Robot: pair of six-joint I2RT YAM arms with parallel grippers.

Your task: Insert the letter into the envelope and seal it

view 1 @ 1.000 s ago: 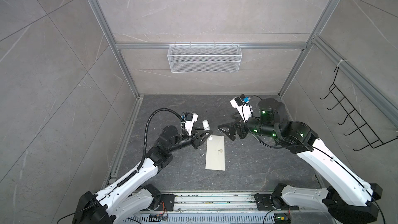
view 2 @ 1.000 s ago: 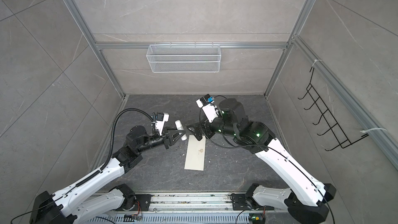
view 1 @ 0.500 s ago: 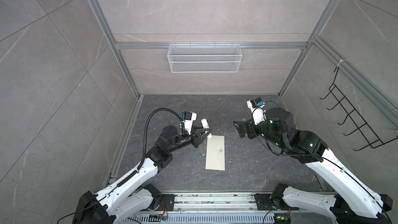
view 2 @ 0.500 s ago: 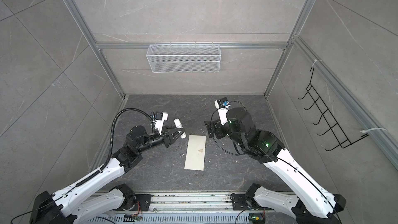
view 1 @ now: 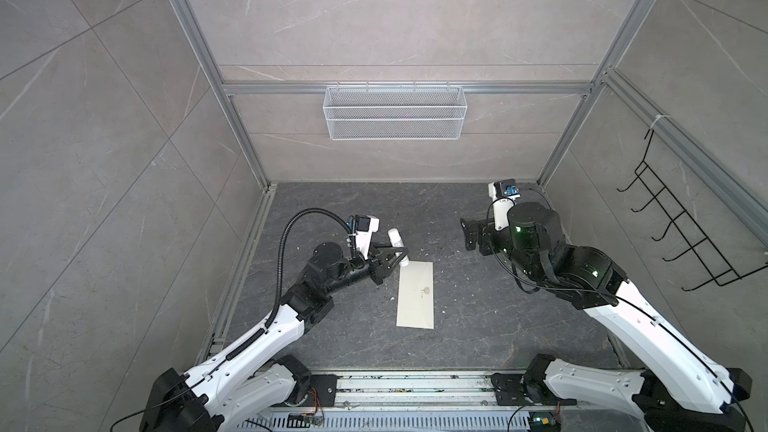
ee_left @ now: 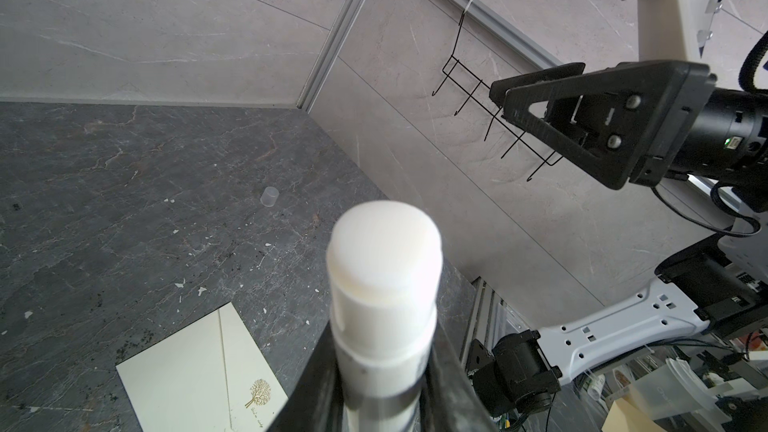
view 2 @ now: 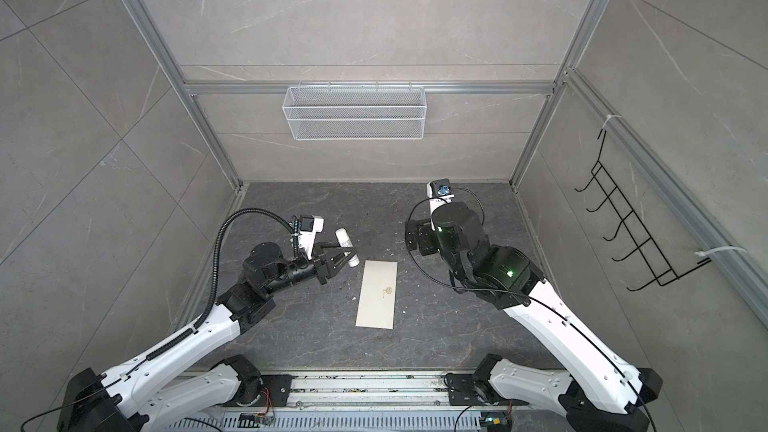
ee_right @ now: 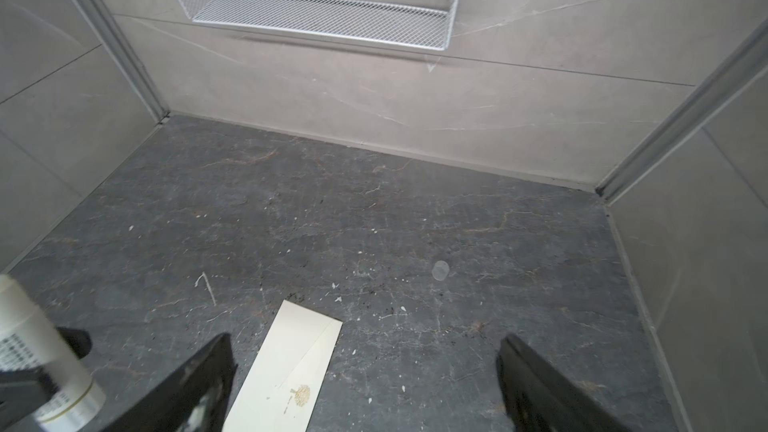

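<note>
My right gripper [view 1: 468, 234] has pulled back toward the desk's right edge, jaws apart. My left gripper [view 1: 397, 254] clamps the glue stick [view 1: 395, 238]; I'd hold it steady near the envelope [view 1: 415, 301].

White glue stick [ee_left: 384, 268] near cream envelope [ee_left: 187, 367]

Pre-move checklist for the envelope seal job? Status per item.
1. Glue stick held in left end effector: ok.
2. Cap off, on table: ok.
3. Right end effector open, off the envelope: ok.
4. Envelope flat on table: ok.
5. Letter inside: cannot tell, none in view.
6. Flap glued: cannot tell; it lies flat.
</note>
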